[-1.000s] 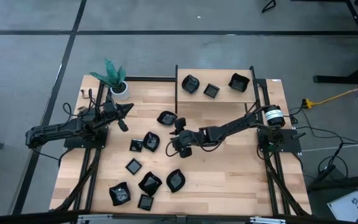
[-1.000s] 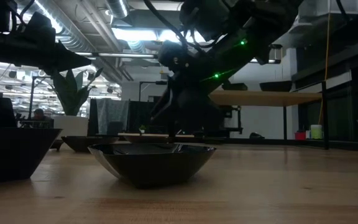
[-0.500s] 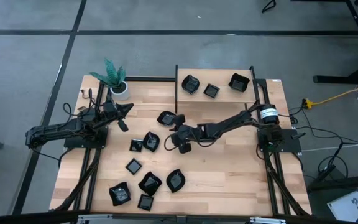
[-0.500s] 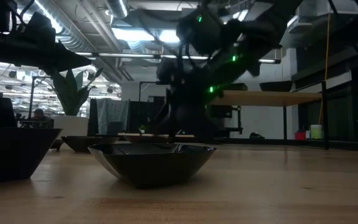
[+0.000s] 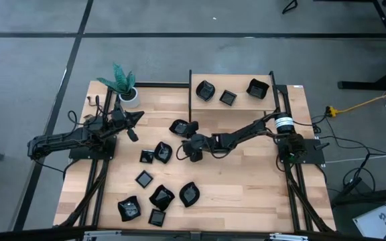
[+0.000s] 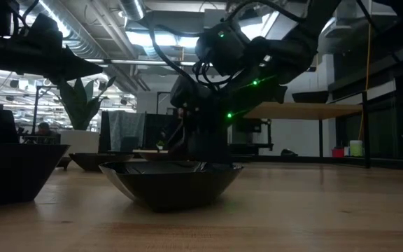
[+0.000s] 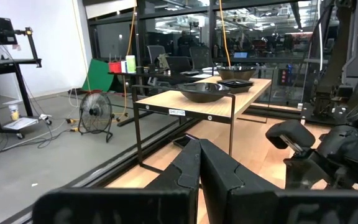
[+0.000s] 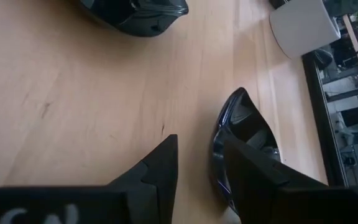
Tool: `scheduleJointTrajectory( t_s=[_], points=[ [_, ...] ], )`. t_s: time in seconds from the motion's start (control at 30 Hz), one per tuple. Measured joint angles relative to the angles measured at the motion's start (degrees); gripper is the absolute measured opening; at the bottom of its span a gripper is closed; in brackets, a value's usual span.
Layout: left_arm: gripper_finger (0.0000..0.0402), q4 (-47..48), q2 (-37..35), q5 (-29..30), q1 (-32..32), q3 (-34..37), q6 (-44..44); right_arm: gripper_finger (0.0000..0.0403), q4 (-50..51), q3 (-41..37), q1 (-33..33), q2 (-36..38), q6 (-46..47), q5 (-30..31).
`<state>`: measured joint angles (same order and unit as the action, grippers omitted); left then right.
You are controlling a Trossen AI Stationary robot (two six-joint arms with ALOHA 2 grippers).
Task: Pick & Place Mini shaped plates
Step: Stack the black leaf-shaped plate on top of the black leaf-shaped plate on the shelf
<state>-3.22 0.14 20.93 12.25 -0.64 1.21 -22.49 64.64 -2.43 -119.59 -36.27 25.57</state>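
- Right hand is stretched out to the middle of the counter, low over the wood, its fingers parted.
- Look at the right wrist view: one finger sits inside the rim of a glossy black leaf-shaped plate, the other finger outside it on bare wood, so the rim stands between them. Whether the fingers are touching it, I cannot tell.
- From above, that plate lies just beside the hand, on its far side.
- Left hand waits at the left of the counter near the white pot with the green plant, fingers pressed together, holding nothing.
- Three mini plates are up on the small raised shelf at the back: a rounded one, a square one and a bigger one.
- The other plates are scattered over the near-left part of the counter, among them a small square, a leaf shape and a crumpled-looking one.
- Down at counter height, a wide black dish fills the foreground, with the right arm's green lights above it.
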Motion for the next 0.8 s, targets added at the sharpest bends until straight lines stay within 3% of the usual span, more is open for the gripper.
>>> scheduleJointTrajectory(
  t_s=[0.4, 0.8],
  points=[
    [0.0004, 0.0, 0.0, 0.0, 0.0, 0.0, 0.0, 0.0127, 0.5, 0.0, 3.5, -0.1, 1.9, -5.5],
    [0.0004, 0.0, 0.0, 0.0, 0.0, 0.0, 0.0, 0.0127, 1.4, 0.0, 5.4, -0.1, 11.7, -6.1]
  ],
)
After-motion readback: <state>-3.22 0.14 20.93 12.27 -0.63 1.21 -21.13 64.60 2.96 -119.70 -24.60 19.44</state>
